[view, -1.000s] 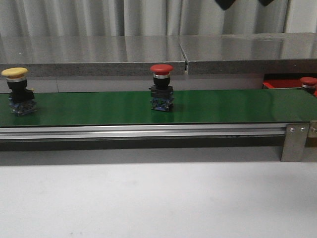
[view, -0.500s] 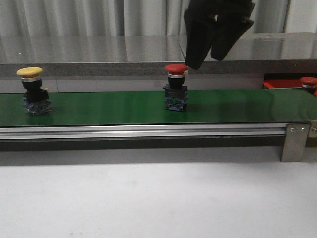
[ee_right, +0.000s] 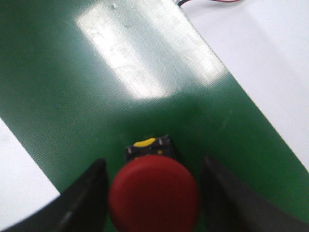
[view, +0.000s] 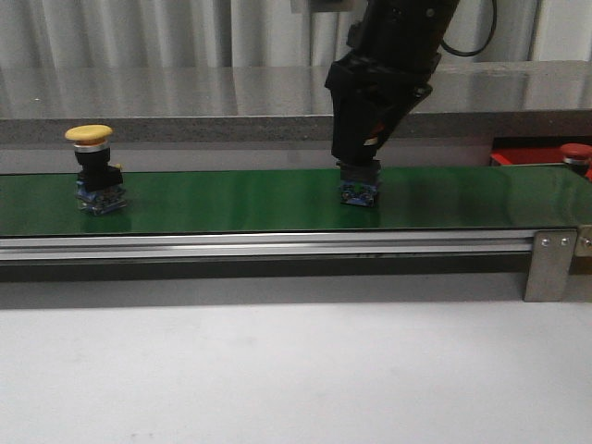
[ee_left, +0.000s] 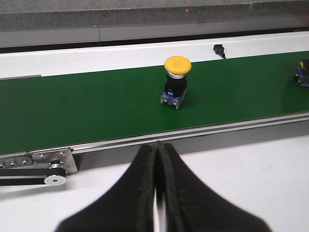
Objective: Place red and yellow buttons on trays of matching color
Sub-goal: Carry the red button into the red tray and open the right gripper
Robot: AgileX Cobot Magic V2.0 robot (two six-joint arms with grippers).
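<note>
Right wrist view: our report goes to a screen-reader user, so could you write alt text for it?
A red push button stands on a green conveyor belt, between the two open fingers of the right hand, which do not yet touch it. White table surface shows beyond the belt's edge.

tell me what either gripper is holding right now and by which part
Nothing is held yet. The right gripper is open, its fingers on either side of the red button cap with gaps showing. The left gripper is shut and empty, short of the yellow button.
</note>
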